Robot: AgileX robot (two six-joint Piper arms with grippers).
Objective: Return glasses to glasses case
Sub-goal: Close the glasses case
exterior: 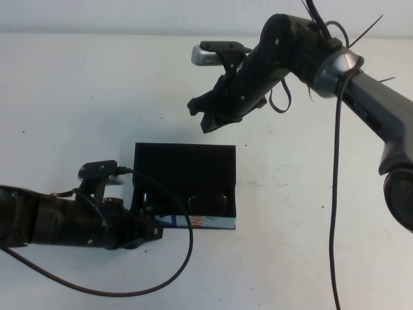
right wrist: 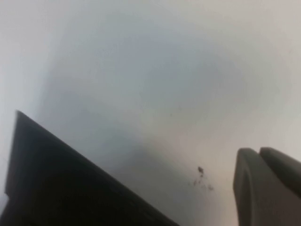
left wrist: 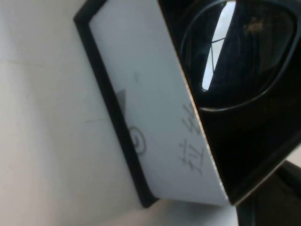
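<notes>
The glasses are lying inside the open glasses case. My left gripper is pinching the case's front left corner; my right gripper, empty and narrow, is hovering beyond its lid. I should close the lid gently, keeping the case steady.

The glasses case sits on the table, lid raised at its far side. The glasses lie inside it. The left gripper is at the case's near-left corner; the right gripper hangs beyond the case's far edge.
</notes>
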